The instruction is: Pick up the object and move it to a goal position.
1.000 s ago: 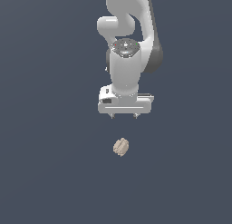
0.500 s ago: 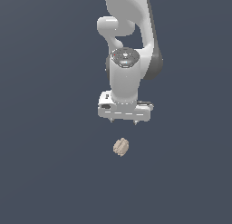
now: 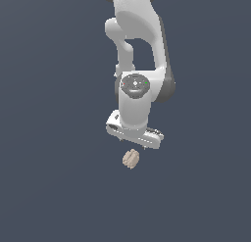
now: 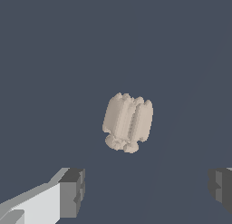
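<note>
Exterior view: a white Franka Panda arm reaches down from the top of the frame over a plain dark slate-grey surface, its wrist joint showing a round grey cap with small red and green marks. The gripper hangs at the arm's lower end, its white body tilted so that the side toward the exterior view's right sits lower than the other. Just below it, apart from it, lies the object, a small tan-beige lump with ridged lobes, walnut-like and far smaller than the gripper above it. The fingers are hard to make out from this side. Seen from the wrist camera, the object rests on the same dark surface, its long ridges running side by side along its body with a knobbly cluster at one end. Two dark grey fingertips show at the frame's edge, one on a white finger body and the other only partly in view, with a wide gap of bare surface between them; the jaws stand apart and touch nothing. The object lies out ahead of that gap, clear of both fingertips and not held.
</note>
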You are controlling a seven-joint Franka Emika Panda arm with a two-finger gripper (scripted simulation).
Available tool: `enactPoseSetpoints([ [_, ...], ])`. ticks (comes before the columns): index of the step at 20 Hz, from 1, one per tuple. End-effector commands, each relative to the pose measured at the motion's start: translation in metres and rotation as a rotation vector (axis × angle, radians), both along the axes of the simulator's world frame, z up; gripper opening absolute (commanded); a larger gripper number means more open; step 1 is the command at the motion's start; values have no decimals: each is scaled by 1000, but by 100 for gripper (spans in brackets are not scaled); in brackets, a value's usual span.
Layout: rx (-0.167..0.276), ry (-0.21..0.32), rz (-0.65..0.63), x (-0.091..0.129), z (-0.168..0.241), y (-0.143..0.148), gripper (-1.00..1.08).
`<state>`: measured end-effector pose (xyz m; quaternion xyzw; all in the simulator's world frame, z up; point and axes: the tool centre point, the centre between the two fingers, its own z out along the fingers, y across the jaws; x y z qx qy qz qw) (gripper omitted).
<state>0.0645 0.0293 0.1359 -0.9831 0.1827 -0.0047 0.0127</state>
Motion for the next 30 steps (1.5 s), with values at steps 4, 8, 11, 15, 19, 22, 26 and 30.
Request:
enactPoseSetpoints([
  [4,-9,9,-122,15,-22,-2,100],
  [8,-15,13,-182,21,-33,-2,100],
  [11,-19,15,-212,24,-39,-2,100],
  [15,-21,16,-234,27,-44,-3,100],
  [19,-21,17,-232,26,-44,-3,100],
  [22,-21,17,-233,26,-51,-3,100],
  [26,-21,17,-234,26,-71,-2,100],
  [30,-21,17,-236,25,-90,-3,100],
])
